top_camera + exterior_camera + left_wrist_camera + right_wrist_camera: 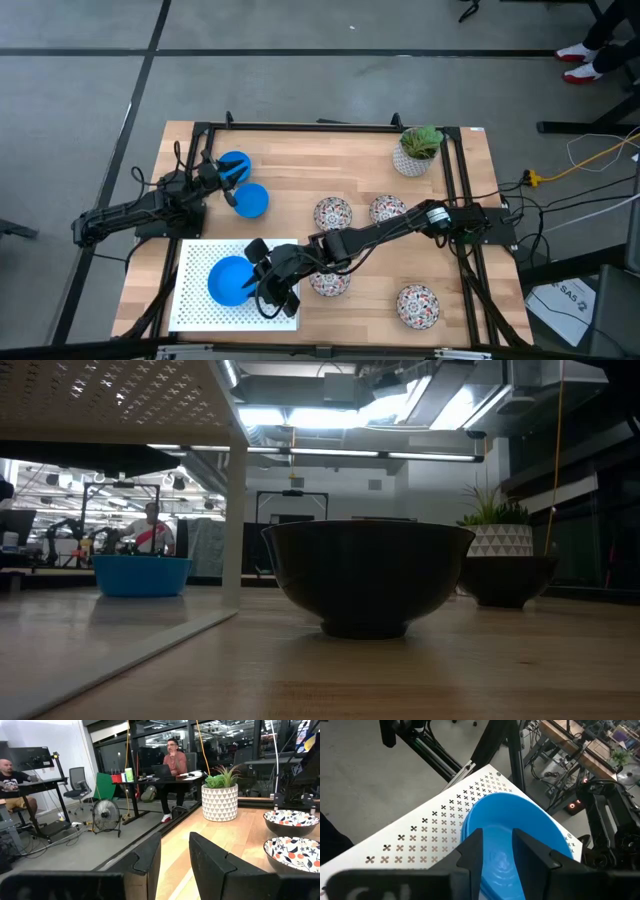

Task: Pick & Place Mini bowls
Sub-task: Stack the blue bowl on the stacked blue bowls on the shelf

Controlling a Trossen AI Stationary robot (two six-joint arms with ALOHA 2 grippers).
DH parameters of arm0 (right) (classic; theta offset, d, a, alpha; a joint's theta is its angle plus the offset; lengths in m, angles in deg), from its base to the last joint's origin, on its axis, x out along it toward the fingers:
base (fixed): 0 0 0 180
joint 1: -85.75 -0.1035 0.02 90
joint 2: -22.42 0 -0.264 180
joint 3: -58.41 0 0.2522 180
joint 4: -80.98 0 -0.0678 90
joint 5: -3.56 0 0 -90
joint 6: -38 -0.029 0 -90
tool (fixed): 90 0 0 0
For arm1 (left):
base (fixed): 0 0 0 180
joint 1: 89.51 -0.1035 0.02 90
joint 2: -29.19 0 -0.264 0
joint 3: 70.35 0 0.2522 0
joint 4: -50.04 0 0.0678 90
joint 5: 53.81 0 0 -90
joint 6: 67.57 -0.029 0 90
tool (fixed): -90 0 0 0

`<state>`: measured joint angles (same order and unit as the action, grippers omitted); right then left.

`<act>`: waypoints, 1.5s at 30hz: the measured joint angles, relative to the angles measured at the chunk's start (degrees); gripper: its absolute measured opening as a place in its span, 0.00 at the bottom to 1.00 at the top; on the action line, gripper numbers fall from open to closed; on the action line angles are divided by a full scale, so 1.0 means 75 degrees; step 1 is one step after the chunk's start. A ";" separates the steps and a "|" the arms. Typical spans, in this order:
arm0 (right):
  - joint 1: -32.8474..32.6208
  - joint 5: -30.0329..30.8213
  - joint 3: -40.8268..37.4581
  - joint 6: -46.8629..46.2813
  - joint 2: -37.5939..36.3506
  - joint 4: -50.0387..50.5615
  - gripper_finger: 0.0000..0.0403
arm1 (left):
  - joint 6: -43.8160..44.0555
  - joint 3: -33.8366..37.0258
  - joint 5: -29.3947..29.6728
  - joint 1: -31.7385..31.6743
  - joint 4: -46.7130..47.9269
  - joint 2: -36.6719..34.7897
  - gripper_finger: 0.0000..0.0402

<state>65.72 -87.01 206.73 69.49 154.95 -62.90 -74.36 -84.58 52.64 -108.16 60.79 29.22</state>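
You see the white perforated mat (195,290) at lower left | blue mini bowl (230,280) on it, right gripper (268,283) fingers astride its rim, grasp not certain | left gripper (226,180) upper left, fingers parted, beside two blue bowls (250,200).

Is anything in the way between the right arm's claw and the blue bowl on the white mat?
No. The right end effector is directly at the blue bowl on the white mat, nothing between them.

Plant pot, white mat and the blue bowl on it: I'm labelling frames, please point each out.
plant pot (412,162), high view, white rim
white mat (195,262), high view, bare patterned corner
blue bowl (228,281), high view, inside
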 joint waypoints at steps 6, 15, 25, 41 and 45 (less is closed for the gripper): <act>0.0038 -0.0009 0.0000 -0.0498 -0.0006 -0.0016 0.26 | 0.0000 0.0000 0.0000 0.0000 -0.0001 0.0001 0.24; 0.0067 -0.0006 0.0041 -0.0483 -0.0009 -0.0019 0.26 | 0.0000 0.0000 0.0000 0.0001 -0.0002 0.0000 0.24; 0.0180 0.0008 0.0055 -0.0571 -0.0113 -0.0076 0.26 | 0.0000 0.0000 0.0000 0.0002 0.0000 0.0000 0.24; 0.0543 0.0085 0.0055 -0.1073 -0.0386 0.0329 0.26 | 0.0000 0.0000 0.0001 -0.0001 0.0000 0.0003 0.24; 0.0643 0.0134 0.0055 -0.1342 -0.0486 0.0436 0.26 | 0.0000 0.0000 0.0000 -0.0001 0.0000 0.0000 0.24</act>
<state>70.54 -86.01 207.15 59.42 151.30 -59.63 -74.36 -84.58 52.64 -108.17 60.79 29.22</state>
